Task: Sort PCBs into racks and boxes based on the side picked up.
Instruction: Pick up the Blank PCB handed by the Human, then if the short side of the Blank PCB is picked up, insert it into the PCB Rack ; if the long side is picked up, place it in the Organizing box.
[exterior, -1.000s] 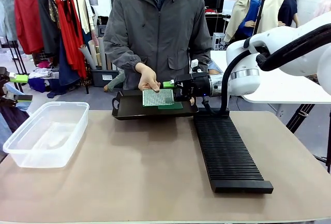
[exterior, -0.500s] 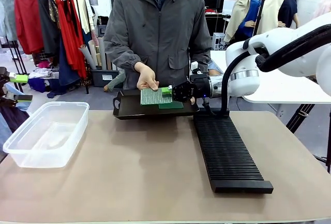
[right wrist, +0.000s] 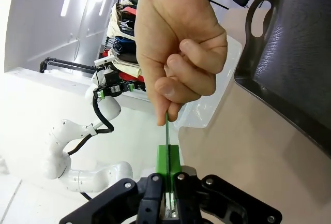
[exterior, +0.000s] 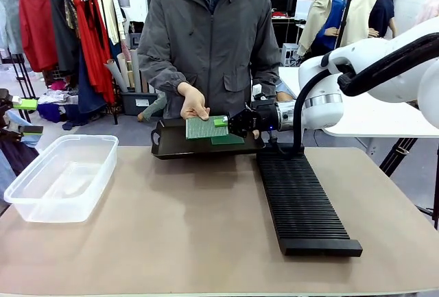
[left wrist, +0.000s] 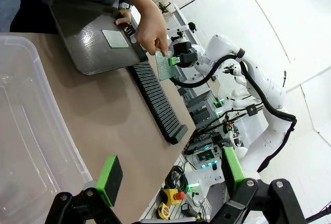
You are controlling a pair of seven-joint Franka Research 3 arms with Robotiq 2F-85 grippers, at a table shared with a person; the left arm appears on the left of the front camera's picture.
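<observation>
R jaws clamped on PCB (exterior: 202, 129), hand (exterior: 194, 103) holding too.

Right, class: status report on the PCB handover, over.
Right pincer shut on PCB. Left pincer open. Person's hand holds PCB's opposite edge, above dark tray.

Left tool (left wrist: 171, 175) jaws apart, clear tub (left wrist: 23, 131) beside it — black rack (left wrist: 155, 100), person's hand (left wrist: 150, 27) holding PCB (left wrist: 164, 64)

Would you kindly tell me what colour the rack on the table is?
Black, with fine ribbed slots; the rack shows best in the front view.
</observation>
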